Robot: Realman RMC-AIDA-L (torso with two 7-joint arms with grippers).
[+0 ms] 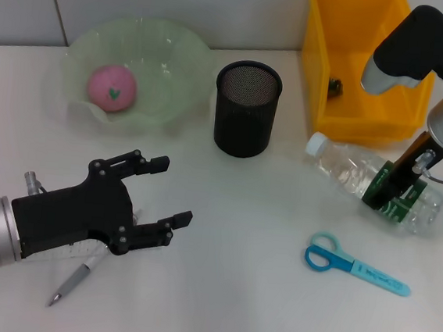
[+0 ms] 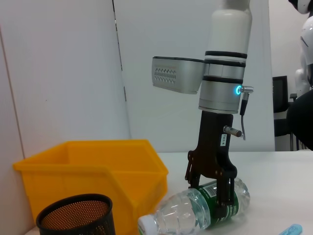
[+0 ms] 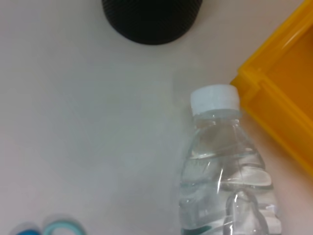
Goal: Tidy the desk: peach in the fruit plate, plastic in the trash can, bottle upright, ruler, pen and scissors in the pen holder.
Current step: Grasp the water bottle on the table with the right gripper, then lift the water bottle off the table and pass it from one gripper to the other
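Right gripper (image 1: 395,197) down over lying water bottle (image 1: 347,169), jaws closed around green-label midsection, ready to tip it upright. Bottle on surface beside yellow bin (image 1: 324,74). My left gripper (image 1: 164,192) hovers above pen (image 1: 73,281), jaws spread, empty.

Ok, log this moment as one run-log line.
right gripper: around lying bottle at its label | left gripper: open above pen | peach: in fruit plate | scissors: on desk
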